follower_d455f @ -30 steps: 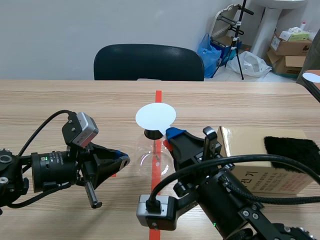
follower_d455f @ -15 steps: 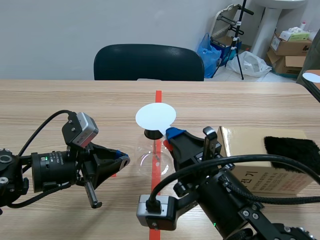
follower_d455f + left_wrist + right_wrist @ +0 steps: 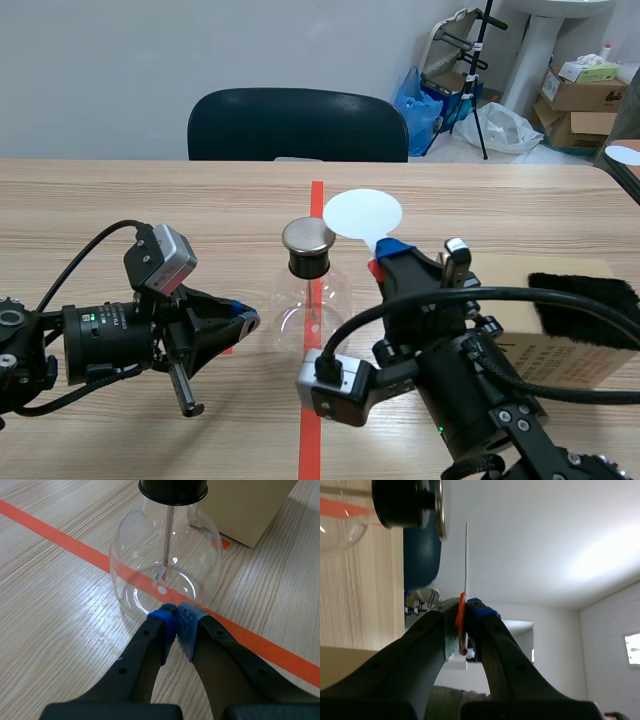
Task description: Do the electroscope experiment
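Contact matters: right gripper [image 3: 384, 258], clamped on the white disc [image 3: 362, 214] by its handle, is carrying it away from the metal cap [image 3: 308, 236] mid-frame; left gripper [image 3: 243, 318] sits pinched together, empty.

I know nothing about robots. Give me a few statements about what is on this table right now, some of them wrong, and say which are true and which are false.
1. The white round disc lies flat on the round metal cap of the clear glass flask. False: the right gripper holds it up by its handle, beside the cap and apart from it.
2. The left gripper is shut on nothing, its tips close to the flask's wall. True.
3. The flask lies tipped on its side. False: it stands upright on the orange-red tape line.
4. A black fuzzy cloth lies on the brown cardboard box. True.
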`<action>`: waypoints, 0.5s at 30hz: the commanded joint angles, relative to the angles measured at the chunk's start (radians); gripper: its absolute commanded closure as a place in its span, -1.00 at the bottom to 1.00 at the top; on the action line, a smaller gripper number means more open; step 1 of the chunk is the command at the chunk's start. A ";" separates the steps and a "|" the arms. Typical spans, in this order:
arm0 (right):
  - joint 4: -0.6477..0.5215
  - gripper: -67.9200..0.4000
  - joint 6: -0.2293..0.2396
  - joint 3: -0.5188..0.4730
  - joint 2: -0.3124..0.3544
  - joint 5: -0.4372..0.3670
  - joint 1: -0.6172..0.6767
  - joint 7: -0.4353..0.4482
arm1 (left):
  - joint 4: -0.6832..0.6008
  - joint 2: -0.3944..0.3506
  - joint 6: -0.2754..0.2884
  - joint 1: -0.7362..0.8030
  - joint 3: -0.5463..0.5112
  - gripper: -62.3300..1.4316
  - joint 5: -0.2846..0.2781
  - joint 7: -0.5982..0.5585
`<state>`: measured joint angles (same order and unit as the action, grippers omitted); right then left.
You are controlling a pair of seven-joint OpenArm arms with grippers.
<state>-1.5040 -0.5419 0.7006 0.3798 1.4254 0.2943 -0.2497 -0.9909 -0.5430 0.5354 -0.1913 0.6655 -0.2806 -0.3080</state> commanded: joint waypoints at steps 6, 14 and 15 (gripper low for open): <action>-0.014 0.96 -0.011 -0.007 0.011 0.003 -0.015 -0.138 | -0.017 0.000 0.002 -0.005 -0.004 0.86 -0.010 -0.015; -0.014 0.96 -0.011 -0.007 0.011 0.003 -0.014 -0.258 | -0.017 0.000 0.002 -0.005 -0.004 0.86 -0.010 -0.015; -0.014 0.96 -0.011 -0.007 0.011 0.003 -0.014 -0.268 | -0.017 0.000 0.002 -0.005 -0.004 0.86 -0.010 -0.015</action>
<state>-1.5040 -0.5419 0.7006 0.3798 1.4246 0.2943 -0.5068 -0.9909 -0.5430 0.5354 -0.1913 0.6655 -0.2802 -0.3080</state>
